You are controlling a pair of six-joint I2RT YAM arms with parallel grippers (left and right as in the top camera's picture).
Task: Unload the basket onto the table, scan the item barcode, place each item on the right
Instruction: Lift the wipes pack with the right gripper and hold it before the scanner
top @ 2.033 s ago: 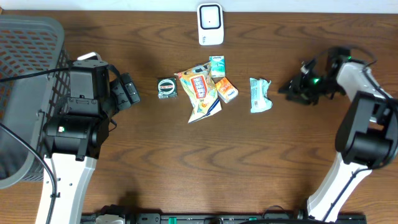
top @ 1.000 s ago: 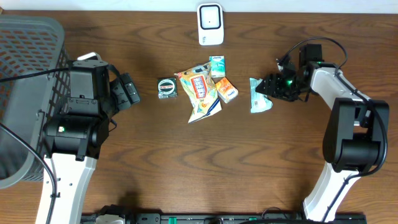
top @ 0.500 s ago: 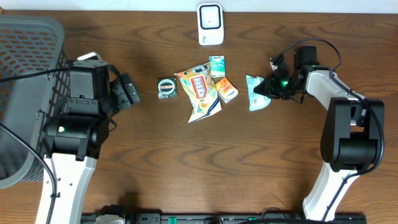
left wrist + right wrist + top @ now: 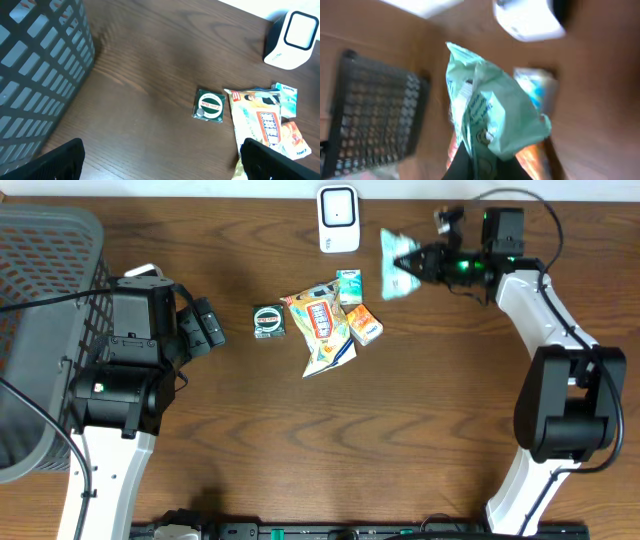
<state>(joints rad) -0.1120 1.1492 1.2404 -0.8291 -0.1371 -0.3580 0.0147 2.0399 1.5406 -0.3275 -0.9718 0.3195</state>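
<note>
My right gripper (image 4: pixel 420 262) is shut on a mint-green packet (image 4: pixel 398 252) and holds it off the table, just right of the white scanner (image 4: pixel 338 218). The right wrist view is blurred. There the packet (image 4: pixel 490 112) hangs from my right gripper (image 4: pixel 482 165), with the scanner (image 4: pixel 527 17) above it. I see no barcode on the packet. Over bare wood at the left, my left gripper (image 4: pixel 208 327) is open. Its fingers (image 4: pixel 65 160) stand wide apart with nothing between them.
A pile of snack packets (image 4: pixel 325 325) lies mid-table, with a small green square tin (image 4: pixel 269 320) to its left. A grey mesh basket (image 4: pixel 40 330) fills the far left. The left wrist view shows the tin (image 4: pixel 210 104), the scanner (image 4: pixel 294 40) and the basket (image 4: pixel 35 75).
The right gripper reached the mint-green packet on the table, shut on it, then lifted it up and left to beside the scanner. The left arm has not moved.
</note>
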